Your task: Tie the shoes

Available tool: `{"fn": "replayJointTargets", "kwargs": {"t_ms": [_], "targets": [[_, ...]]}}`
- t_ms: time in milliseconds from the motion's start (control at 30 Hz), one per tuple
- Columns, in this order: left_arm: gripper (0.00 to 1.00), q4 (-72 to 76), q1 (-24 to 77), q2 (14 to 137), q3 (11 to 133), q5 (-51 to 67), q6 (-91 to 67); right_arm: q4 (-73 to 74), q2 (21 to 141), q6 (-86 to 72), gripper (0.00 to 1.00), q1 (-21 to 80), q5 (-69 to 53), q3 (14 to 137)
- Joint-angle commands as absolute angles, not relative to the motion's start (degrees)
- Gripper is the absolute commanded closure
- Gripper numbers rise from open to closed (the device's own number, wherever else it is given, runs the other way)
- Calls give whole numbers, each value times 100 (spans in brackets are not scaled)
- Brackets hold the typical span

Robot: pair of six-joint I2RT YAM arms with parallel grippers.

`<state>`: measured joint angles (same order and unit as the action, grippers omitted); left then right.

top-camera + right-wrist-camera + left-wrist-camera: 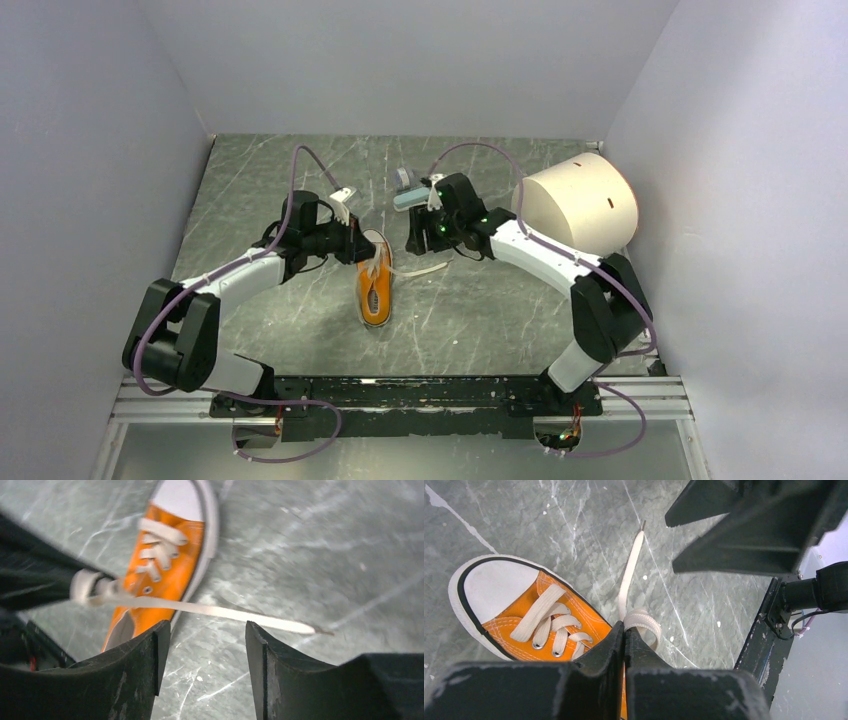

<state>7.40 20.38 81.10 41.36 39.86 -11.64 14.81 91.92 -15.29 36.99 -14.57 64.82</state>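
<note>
Sneaker (375,295): orange with a white sole, lying in the middle of the desk (480,320), between the two arms.
Lace (420,270): one cream end trails right from the sneaker, flat on the desk.
Left pincer (625,636): fingers together, clamped on a loop of lace just beside the eyelets.
Right pincer (207,630): fingers apart, hovering over the trailing lace, right of the sneaker.
Far right: cream cylinder (580,205) by the wall.

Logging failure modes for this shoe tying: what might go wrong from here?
The left gripper pinches only a small lace loop; a tug might slip it out.
The right gripper hangs open above the loose lace end, which lies flat; closing may miss it.
Nothing pins the shoe; pulling could drag it.
</note>
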Motion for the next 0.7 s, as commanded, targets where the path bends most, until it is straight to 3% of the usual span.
{"fn": "replayJointTargets", "kwargs": {"t_ms": [0,167,367,667], "targets": [[95,798,2064,7939,3998,3887,-1292,2512,9661,-3191,38,3624,215,6893],[95,857,2065,7912,3885,3910,-1471,3429,10538,-4824,37,3552,329,7574],[95,899,2064,7843,3801,3804,-1569,4126,10795,-6080,35,3560,964,7767],[95,913,2065,7779,3762,3902,-1590,4817,11747,-6593,37,3624,1573,8454]]}}
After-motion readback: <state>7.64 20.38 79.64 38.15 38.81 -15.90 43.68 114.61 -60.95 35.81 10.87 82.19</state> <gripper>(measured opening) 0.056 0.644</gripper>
